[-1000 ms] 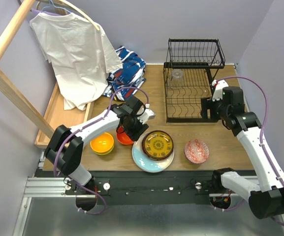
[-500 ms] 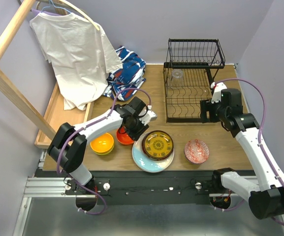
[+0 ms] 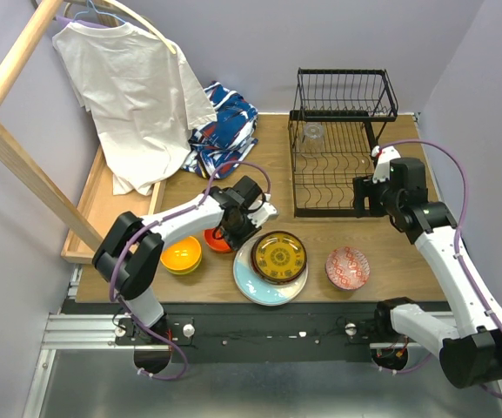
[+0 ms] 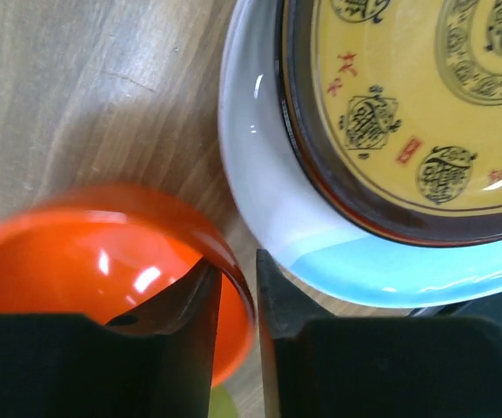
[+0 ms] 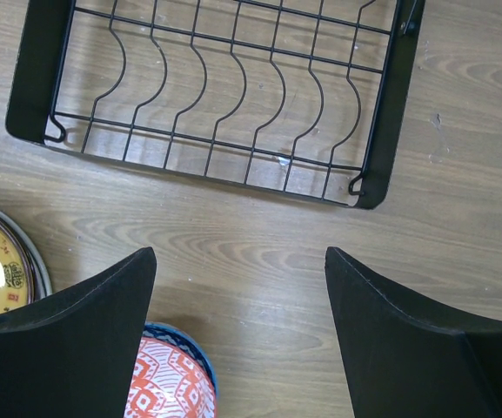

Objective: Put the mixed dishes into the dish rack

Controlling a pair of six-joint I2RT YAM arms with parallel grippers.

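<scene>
Yellow bowl (image 3: pixel 181 254) far left on table. Left gripper (image 4: pixel 237 266) clamped on orange bowl (image 4: pixel 76 252) rim, one finger inside, one outside, just beside yellow-brown plate (image 4: pixel 407 104) stacked on pale blue plate (image 4: pixel 355 261). Patterned bowl (image 3: pixel 347 266) further right. Right gripper (image 5: pixel 239 257) fingers wide apart, holding nothing, near dish rack (image 5: pixel 388 104) front.

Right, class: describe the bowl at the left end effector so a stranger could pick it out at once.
Find the stacked plates at the near edge of the table. Just left of them sits the red-orange bowl, its rim between the fingers of the left end effector. It is plain and redder than the yellow-orange bowl further left.
</scene>
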